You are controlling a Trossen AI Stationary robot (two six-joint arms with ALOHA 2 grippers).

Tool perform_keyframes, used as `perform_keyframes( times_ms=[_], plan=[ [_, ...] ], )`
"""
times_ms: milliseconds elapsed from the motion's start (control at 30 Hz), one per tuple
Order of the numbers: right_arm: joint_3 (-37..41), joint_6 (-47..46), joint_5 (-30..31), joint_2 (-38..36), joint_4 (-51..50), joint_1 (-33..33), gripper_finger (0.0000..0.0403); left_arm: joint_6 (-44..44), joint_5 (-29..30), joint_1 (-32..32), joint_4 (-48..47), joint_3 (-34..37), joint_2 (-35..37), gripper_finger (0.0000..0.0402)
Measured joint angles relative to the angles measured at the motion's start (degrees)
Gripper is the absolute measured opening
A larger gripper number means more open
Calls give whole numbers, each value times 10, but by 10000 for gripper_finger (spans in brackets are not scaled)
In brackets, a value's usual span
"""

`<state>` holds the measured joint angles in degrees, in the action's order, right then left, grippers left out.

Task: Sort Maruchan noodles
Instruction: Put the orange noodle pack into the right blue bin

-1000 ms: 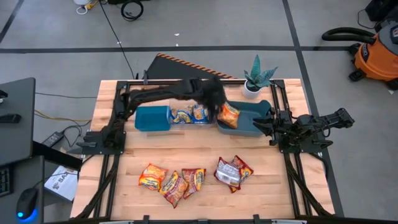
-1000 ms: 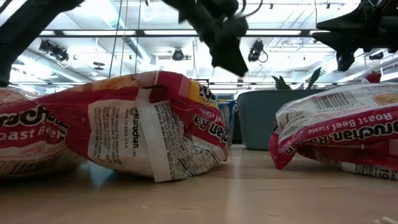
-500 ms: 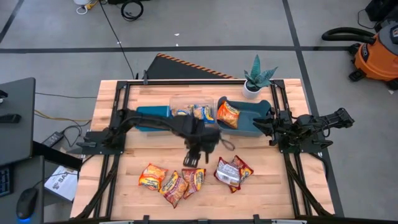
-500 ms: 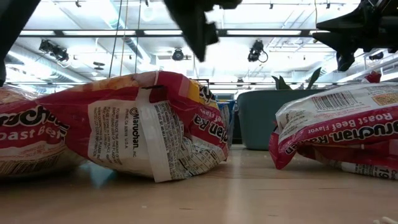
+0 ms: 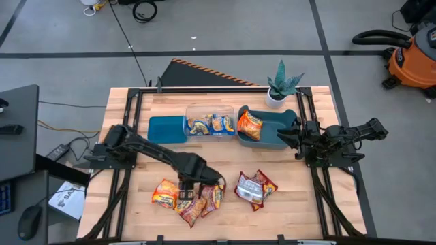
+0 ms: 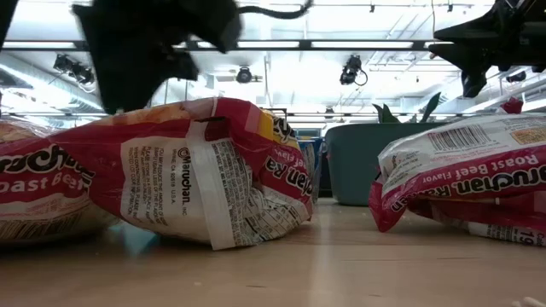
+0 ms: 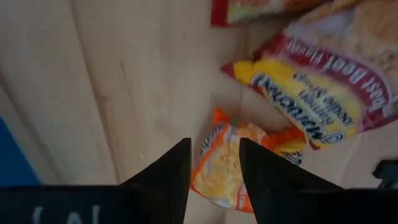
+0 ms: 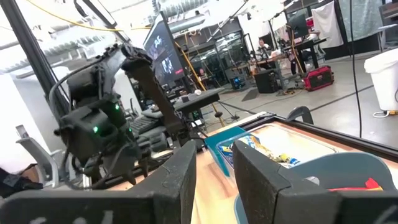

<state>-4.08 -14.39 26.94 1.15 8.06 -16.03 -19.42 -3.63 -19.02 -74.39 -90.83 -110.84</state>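
The left gripper (image 5: 185, 194) has swung away from the teal bin (image 5: 272, 129), leaving an orange packet (image 5: 249, 125) inside, and now hovers empty, fingers parted, over the loose packets (image 5: 194, 197) well away from it, ready for another pick.

Grey floor (image 5: 225, 27), orange shop vacuum (image 5: 412, 58)

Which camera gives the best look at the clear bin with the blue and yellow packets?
The high view: it shows the whole clear bin from above, between the blue bin and the teal bin. The right wrist view catches only part of it. The low view barely shows it; the left wrist view misses it.
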Motion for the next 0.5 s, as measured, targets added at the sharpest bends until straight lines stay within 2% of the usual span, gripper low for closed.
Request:
perform_keyframes(
  times_ms=[133,233,333,500],
  plan=[
    [0,0,0,0,0,0,111,-48,-12,11,55,69,37,141],
    [0,0,0,0,0,0,111,-79,-50,21,114,124,56,141],
    [0,0,0,0,0,0,111,-103,-99,27,156,172,58,141],
    [0,0,0,0,0,0,111,-130,-120,27,202,220,57,141]
  ],
)
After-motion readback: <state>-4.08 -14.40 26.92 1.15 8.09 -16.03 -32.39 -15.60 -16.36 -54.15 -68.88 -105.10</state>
